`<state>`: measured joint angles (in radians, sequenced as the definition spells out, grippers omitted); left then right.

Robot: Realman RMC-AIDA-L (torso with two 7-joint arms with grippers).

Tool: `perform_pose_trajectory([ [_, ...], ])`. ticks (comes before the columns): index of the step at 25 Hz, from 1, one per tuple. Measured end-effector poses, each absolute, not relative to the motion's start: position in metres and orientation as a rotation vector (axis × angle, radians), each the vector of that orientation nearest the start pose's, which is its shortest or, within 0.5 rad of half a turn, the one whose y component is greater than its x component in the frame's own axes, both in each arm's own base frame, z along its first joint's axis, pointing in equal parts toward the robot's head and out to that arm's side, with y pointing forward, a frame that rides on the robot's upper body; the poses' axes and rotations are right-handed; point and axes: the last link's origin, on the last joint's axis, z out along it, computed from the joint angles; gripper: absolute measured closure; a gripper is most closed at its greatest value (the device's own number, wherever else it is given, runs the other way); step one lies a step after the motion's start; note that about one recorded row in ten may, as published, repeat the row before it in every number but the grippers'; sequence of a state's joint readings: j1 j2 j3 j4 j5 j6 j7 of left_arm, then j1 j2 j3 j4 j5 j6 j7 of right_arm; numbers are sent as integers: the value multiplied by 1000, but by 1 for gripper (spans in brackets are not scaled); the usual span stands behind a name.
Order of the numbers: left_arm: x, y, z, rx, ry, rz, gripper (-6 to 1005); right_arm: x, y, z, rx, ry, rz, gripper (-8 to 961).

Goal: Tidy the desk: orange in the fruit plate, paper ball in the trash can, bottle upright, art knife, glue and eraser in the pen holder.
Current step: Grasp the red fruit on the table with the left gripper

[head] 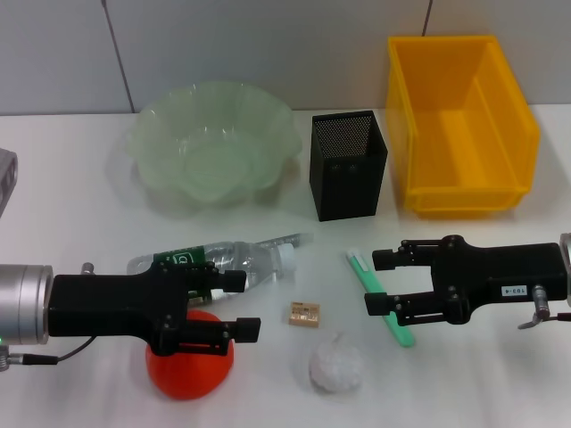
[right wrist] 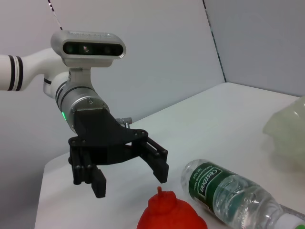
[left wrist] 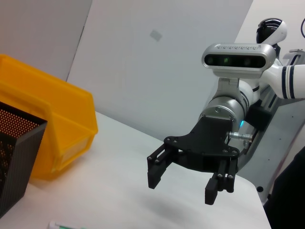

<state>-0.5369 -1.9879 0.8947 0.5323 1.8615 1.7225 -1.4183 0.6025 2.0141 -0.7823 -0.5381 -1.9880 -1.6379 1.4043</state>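
Both jaws gape wide, holding nothing. The left gripper (head: pixel 239 305) hangs over the orange (head: pixel 189 364), with the bottle (head: pixel 234 259) lying at its 12 o'clock. The right gripper (head: pixel 378 282) hovers above a green tool (head: pixel 380 298), the pen holder (head: pixel 349 164) at its 12 o'clock.

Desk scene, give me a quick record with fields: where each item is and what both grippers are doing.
orange: near edge, under the left gripper, not gripped
bottle: lying on its side
eraser: on the table, beside the paper ball
fruit plate: nothing in it
pen holder: upright, between plate and trash can
right gripper: open, above a green tool
left gripper: open
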Motion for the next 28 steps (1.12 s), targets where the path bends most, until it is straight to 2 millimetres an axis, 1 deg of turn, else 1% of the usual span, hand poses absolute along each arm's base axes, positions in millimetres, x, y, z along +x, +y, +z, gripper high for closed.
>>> perform_pose_trajectory([
  [11, -253, 306, 3, -2965, -664, -810, 223, 249, 328, -5, -2914, 639, 707, 199],
  [16, -261, 306, 4, -2973, -670, -724, 235, 250, 327, -5, -2912, 643, 706, 200],
  [18, -270, 305, 3, -2967, -673, -632, 239, 250, 327, -5, -2912, 644, 706, 201],
  [28, -285, 307, 5, -2935, -664, -501, 261, 250, 327, -4, -2912, 648, 706, 204],
])
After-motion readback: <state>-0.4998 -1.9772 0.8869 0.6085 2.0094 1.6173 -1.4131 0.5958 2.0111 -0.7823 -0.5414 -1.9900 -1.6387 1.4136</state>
